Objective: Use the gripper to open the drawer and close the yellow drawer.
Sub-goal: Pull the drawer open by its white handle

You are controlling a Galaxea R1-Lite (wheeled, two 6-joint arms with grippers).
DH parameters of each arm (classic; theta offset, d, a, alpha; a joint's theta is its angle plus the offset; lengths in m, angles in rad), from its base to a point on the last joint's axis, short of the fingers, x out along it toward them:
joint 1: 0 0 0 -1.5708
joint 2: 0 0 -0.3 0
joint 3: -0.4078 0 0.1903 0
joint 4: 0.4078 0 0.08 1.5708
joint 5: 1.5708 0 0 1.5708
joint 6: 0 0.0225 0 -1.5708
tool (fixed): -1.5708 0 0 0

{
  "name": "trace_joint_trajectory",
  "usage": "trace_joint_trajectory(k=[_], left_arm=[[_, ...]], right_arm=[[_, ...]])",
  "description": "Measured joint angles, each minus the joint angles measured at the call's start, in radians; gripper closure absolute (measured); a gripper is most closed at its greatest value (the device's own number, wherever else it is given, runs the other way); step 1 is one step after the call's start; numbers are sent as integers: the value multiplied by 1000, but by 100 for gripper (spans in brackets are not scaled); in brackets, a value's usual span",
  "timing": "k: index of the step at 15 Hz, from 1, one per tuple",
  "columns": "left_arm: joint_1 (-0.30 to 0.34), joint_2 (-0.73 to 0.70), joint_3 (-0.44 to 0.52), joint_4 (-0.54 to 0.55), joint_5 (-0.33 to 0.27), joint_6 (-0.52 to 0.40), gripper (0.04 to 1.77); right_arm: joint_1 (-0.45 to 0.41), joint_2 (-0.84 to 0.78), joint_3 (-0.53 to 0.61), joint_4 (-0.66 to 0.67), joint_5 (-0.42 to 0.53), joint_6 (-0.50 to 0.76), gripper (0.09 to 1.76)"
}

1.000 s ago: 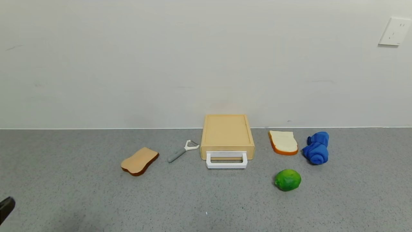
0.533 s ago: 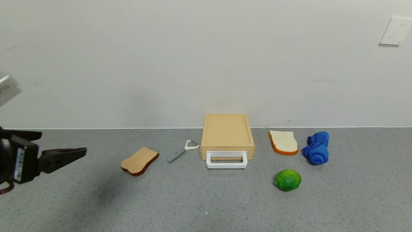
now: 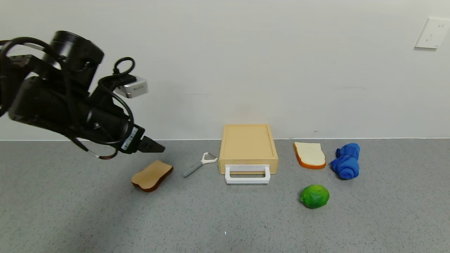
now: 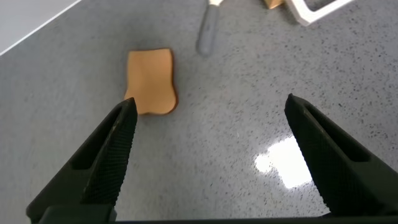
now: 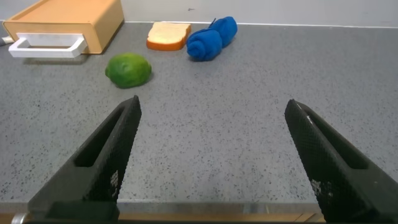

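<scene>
The drawer [image 3: 248, 147] sits at the back of the grey speckled counter [image 3: 225, 218], against the white wall [image 3: 225, 70]. It is a flat, pale yellow-tan box with a shallow recessed top, and its tray is pushed in. A white rectangular loop handle [image 3: 247, 174] projects from its front face.

The left gripper [image 3: 154, 147] hangs in the air to the left of the drawer, high up and in front of a tan bread slice [image 3: 152, 175], touching nothing. Its body is black, with a cylindrical wrist, looping black cables and a white barcode label (print too small to read). In the left wrist view its jaws stand wide apart, empty, with the counter between the dark, ridged fingers [image 4: 106, 163].

The right gripper [image 5: 211, 162] shows only in its own wrist view, well above counter height, well in front of the drawer; jaws wide and empty.

Between the tan slice and the drawer lies a peeler [image 3: 199, 164] with a grey handle and white head. To the right of the drawer are a white bread slice [image 3: 309, 155] with an orange crust, a rolled blue cloth [image 3: 346, 161], and nearer the front a dimpled green lime [image 3: 314, 196]. A white wall socket [image 3: 431, 33] is mounted at upper right.
</scene>
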Motion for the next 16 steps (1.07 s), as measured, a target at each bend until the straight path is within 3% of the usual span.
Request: trace_joint_trajectory(k=[3,7,8,11,14,15,16], left_arm=[[-83,87,-44,-3,-16,5,9],[-131,133,-64,-8,-115,3,10],[-135,138,-66,-21,-120,1,32],[-139,145,-64,-51,-154,1,77],[-139,150,-61,-53,-158,3,107],[-139,153,-62,-53,-158,5,156],[-140,156,-64,-53,-159,6,170]], right_arm=[[0,0,0,0,0,0,15],[0,0,0,0,0,0,15],[0,0,0,0,0,0,15],[0,0,0,0,0,0,15],[0,0,0,0,0,0,15],[0,0,0,0,0,0,15],[0,0,0,0,0,0,15]])
